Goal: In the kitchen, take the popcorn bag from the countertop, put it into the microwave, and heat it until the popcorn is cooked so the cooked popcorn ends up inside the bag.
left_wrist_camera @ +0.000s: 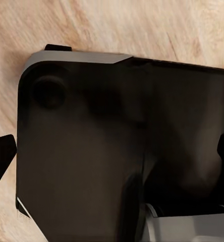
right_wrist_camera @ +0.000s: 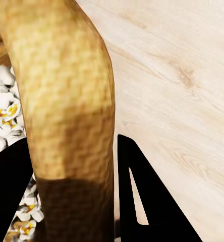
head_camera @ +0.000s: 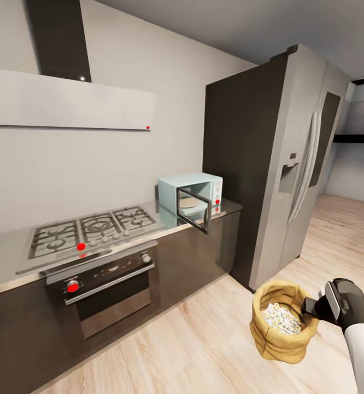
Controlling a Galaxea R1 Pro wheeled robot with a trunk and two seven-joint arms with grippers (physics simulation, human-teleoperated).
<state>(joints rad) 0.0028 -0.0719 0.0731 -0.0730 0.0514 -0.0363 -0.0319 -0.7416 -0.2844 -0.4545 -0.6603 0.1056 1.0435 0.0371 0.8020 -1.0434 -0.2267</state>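
Hanging from the right hand (head_camera: 311,307), the bag (head_camera: 283,323) is pinched by its rolled rim (right_wrist_camera: 66,101) between the two fingers (right_wrist_camera: 152,201), above the wood floor (head_camera: 193,339). White popped popcorn (head_camera: 281,318) fills its mouth. Well ahead of the hand, the microwave (head_camera: 174,191) stands on the counter (head_camera: 225,208) with its door (head_camera: 194,210) swung open, beside the fridge (head_camera: 280,164). Whether the left hand is spread I cannot tell.
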